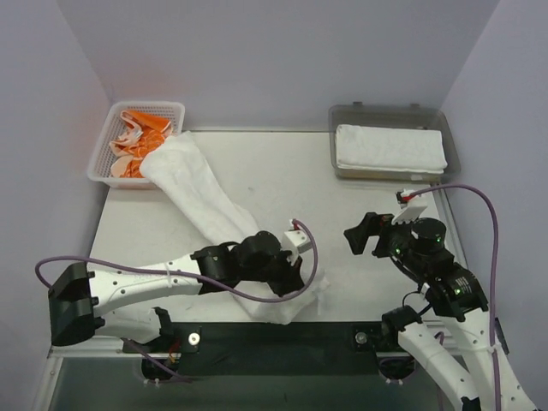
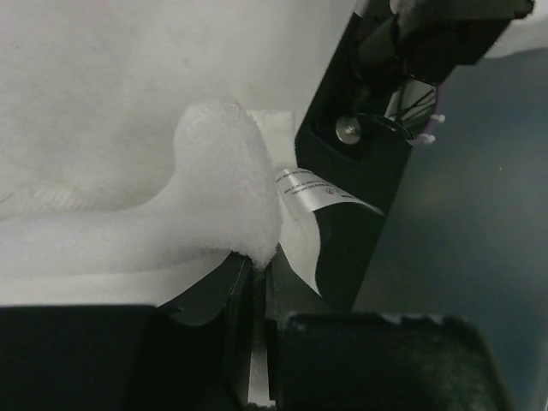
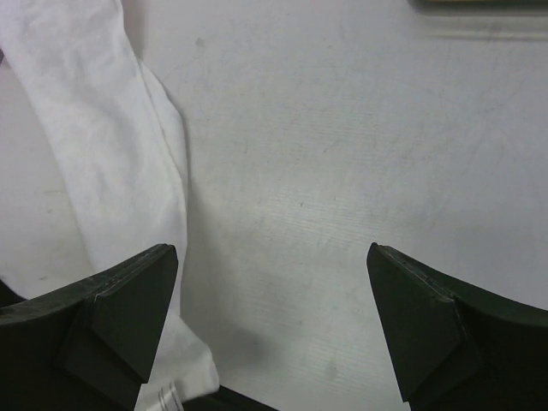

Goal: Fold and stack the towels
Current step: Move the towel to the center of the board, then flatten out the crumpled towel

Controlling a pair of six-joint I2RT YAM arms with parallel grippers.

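A long white towel (image 1: 197, 193) trails from the basket at the back left down to the table's front edge. My left gripper (image 1: 294, 278) sits at its near end, shut on a pinched fold of that towel (image 2: 218, 188), whose label (image 2: 312, 193) hangs beside the jaws. An orange-and-white towel (image 1: 137, 141) lies crumpled in the basket. A folded white towel (image 1: 390, 147) rests in the grey tray. My right gripper (image 1: 364, 235) hovers open over bare table right of the long towel (image 3: 103, 145), with nothing between its fingertips (image 3: 274, 282).
The white mesh basket (image 1: 107, 154) stands at the back left corner, the grey tray (image 1: 342, 116) at the back right. The black arm-base mount (image 2: 360, 171) and the table's front edge lie just beyond the left gripper. Purple walls enclose the table.
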